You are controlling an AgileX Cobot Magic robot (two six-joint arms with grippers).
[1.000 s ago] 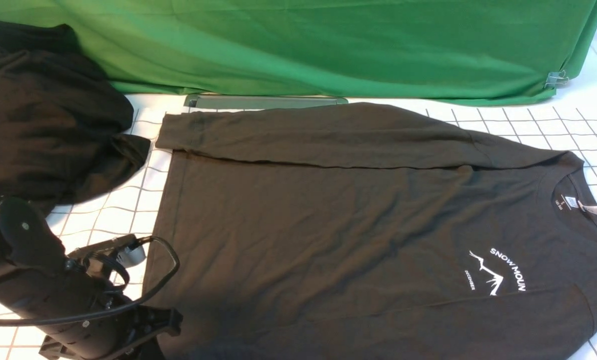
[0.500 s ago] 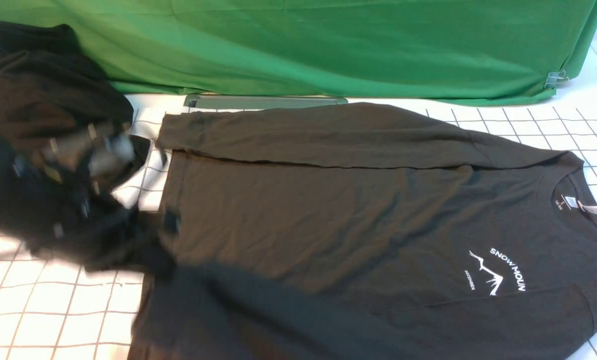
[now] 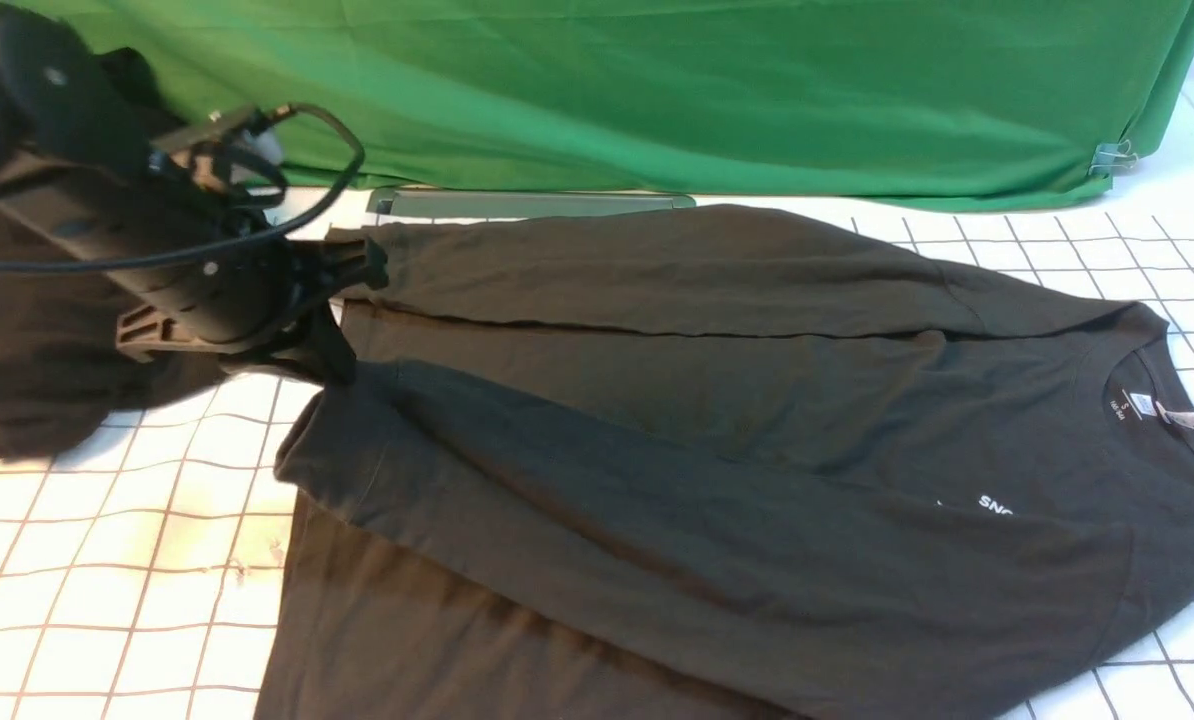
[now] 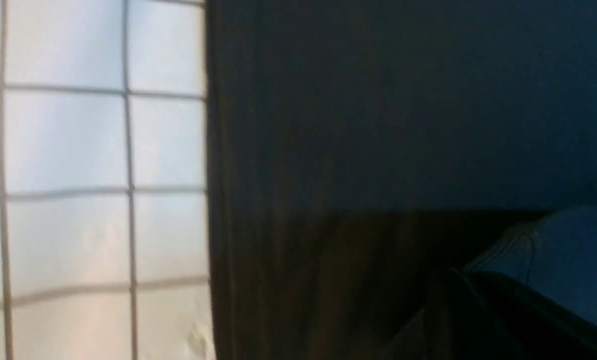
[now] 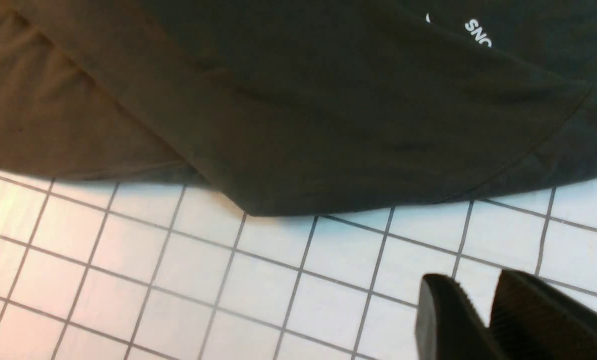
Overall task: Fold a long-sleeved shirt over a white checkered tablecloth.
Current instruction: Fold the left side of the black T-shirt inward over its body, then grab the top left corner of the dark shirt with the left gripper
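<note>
Nearest, in the right wrist view, the black right gripper (image 5: pixel 478 295) hung over the wide white tablecloth (image 3: pixel 107 560) ruled in thin dark grey squares, its fingertips a little apart with white cloth showing between them. The large dark charcoal-grey long-sleeved shirt (image 3: pixel 657 390) lay on that tablecloth, its hem towards the left and its neck towards the right. Its near sleeve (image 3: pixel 737 540) slanted across the body, and the cuff end was raised in the black left gripper (image 3: pixel 337 375), whose fingers were clamped together on the cloth. In the left wrist view those fingers were dark and blurred against the fabric.

The sleeve covered most of the white chest print (image 3: pixel 995 505), leaving only a few letters and a speck of white. Farther off, inside the neckline, sat a small white label (image 3: pixel 1143 404). The far sleeve (image 3: pixel 657 290) stretched along the body's far edge, its cuff partly hidden by the left gripper. The left arm also hid much of a shapeless black heap of cloth (image 3: pixel 27 350). Beyond the shirt was a flat grey-green panel (image 3: pixel 537 205), and behind it hung a bright green cloth (image 3: pixel 707 90), cut off above, with a metal clip (image 3: pixel 1112 157) at its lower right corner.
</note>
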